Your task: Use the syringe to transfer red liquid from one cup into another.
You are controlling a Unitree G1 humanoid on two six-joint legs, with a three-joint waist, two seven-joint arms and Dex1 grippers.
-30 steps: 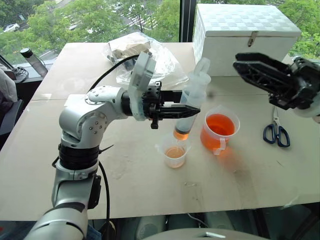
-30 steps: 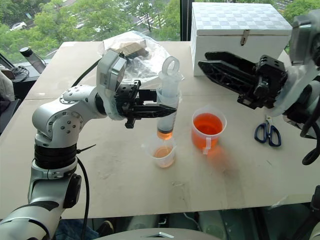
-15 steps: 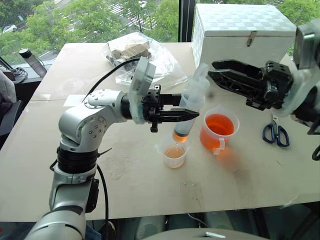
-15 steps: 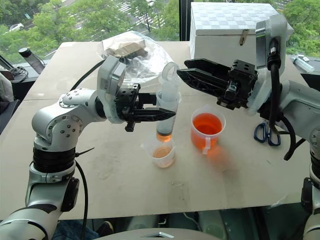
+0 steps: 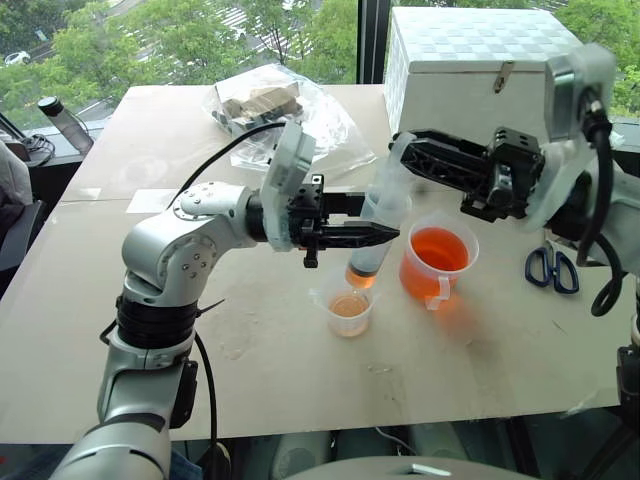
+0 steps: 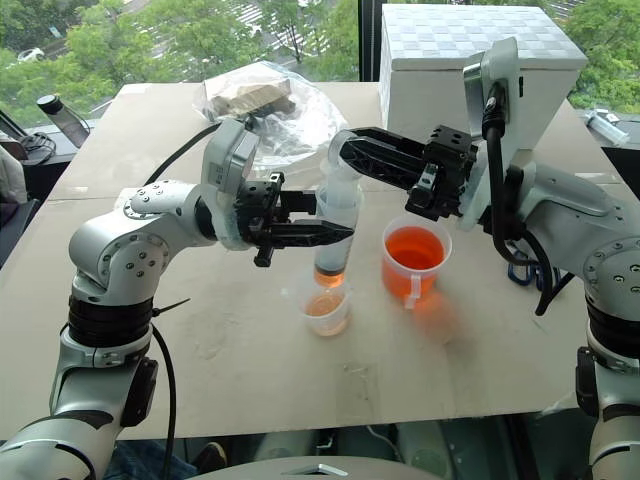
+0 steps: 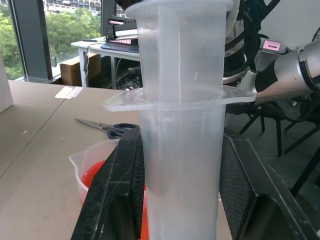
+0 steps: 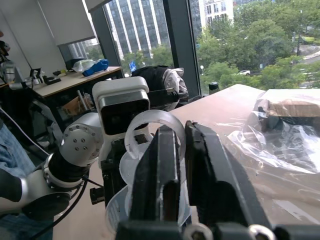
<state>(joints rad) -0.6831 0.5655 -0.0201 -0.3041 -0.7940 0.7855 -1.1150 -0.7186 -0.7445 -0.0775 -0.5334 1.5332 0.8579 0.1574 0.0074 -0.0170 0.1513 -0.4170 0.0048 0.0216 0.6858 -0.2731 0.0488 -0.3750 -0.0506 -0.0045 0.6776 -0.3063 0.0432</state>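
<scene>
Right eye view, syringe (image 6: 336, 228) pinched upright by left end effector (image 6: 345, 232) above small cup (image 6: 326, 309), plunger ring (image 6: 343, 150) clamped by right end effector (image 6: 345, 152), beaker (image 6: 414, 258) beside.

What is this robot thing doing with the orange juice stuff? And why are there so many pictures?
It is a robot with two arms, and each arm ends in a gripper with two black fingers. Two pictures come from cameras in its head, looking down at the table. The other two come from a camera on each wrist.

The left gripper is shut on the syringe, a big clear tube, holding it upright over the small cup. Both hold a little red liquid. The right gripper has closed on the ring of the plunger at the top.

Beside them stands the bigger cup, with a handle. There are also scissors, a white box and a plastic bag.
</scene>
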